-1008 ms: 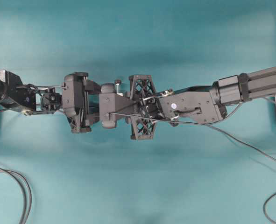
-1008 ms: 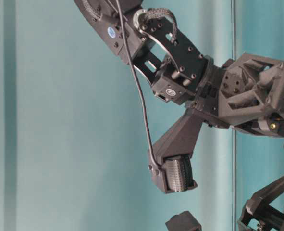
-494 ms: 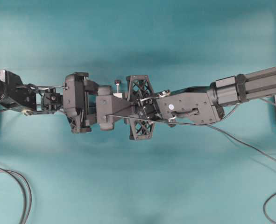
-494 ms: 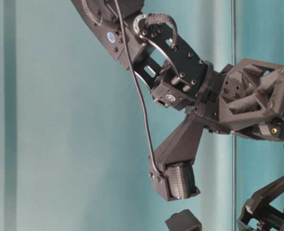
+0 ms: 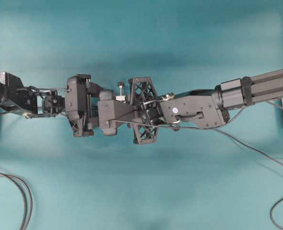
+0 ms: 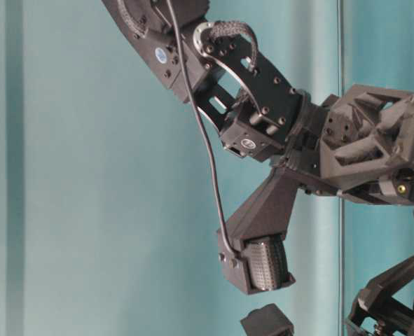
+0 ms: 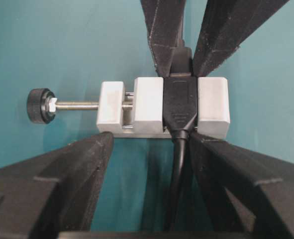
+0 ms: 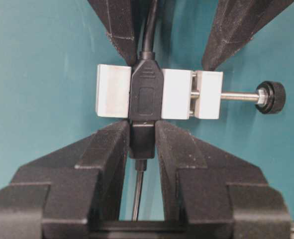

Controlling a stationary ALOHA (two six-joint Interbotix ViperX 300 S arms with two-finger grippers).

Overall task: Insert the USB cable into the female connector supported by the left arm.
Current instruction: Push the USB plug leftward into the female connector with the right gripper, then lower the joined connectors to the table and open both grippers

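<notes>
Teal cloth covers the table (image 5: 141, 28) in the overhead view, where we see the left arm (image 5: 79, 104) and the right arm meet nose to nose at centre; the thin screw with its dark knob (image 5: 119, 85) pokes out between them.

At table level we see the right arm's wrist and its camera cable (image 6: 203, 140) hanging slack, light and limp. A small round sticker cannot be read.

From the left wrist, the left gripper (image 7: 151, 137) stands wide, its fingers bracing the female connector (image 7: 164, 107), a hard white clamp block around a black socket.

From the right wrist, the right gripper (image 8: 142, 137) pinches the rigid black plug housing (image 8: 142, 142), which abuts the socket; we judge that the right hold. No writing shows.
</notes>
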